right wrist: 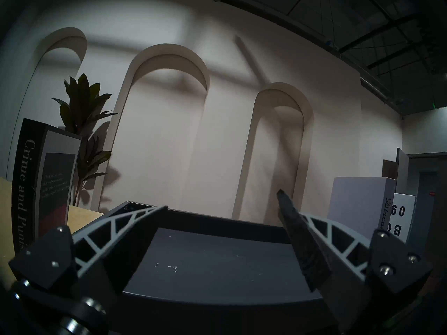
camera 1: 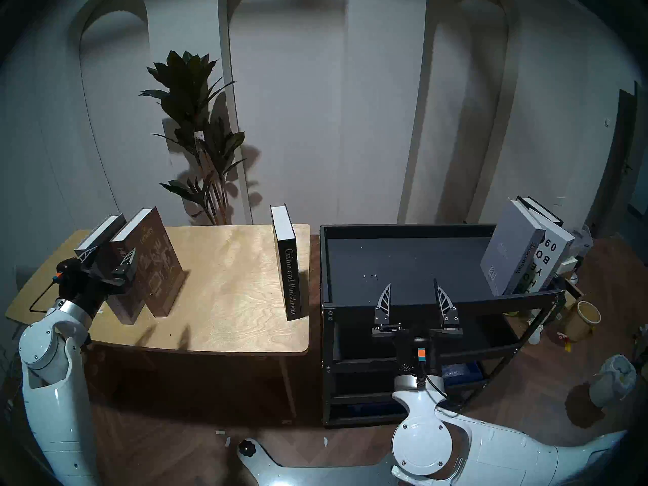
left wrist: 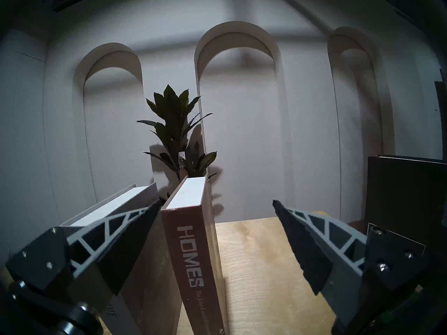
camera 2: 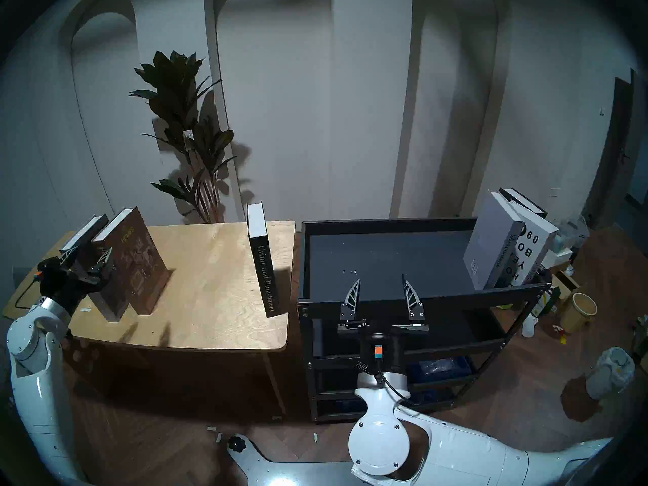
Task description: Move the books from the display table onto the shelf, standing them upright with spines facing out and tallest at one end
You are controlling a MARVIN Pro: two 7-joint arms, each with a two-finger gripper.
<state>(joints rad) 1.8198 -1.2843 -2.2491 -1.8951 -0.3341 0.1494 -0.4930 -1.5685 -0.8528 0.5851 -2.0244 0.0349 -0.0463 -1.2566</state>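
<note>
**Three books on the desk, three on the shelf**

Arched niches line the pale wall behind a potted plant [camera 1: 196, 138], and the light is dim, so dark covers lose their detail. On the plywood desk [camera 1: 228, 282] stand three books. At its left end a grey book [camera 1: 100, 229] sits largely hidden behind the left tool [camera 1: 107, 255]; only its white page edge and a scrap of unreadable spine lettering in the wrist view show. Just beside it stands the brown book [camera 1: 154, 261], spine reading "HOMES" with a smaller line below that runs out of the wrist view. Well apart, near the desk's right edge, the black book [camera 1: 289, 264] stands upright, spine reading "Crime and Punishment".

On the black shelf [camera 1: 403, 229], at the right end of its top tray, three more books lean together: a grey one [camera 1: 508, 250] with a script title (only "Disco" is legible in the right wrist view), a white one [camera 1: 554, 257] with large black letters partly covered, "09" clear, and a dark one [camera 1: 540, 208] behind, mostly hidden.

The left tool is spread wide and grips nothing, one finger [left wrist: 116, 242] in front of the grey book, the other [left wrist: 312, 245] right of the HOMES spine. The right tool [camera 1: 413, 296] hangs over the tray's front rim, likewise wide and empty.
</note>
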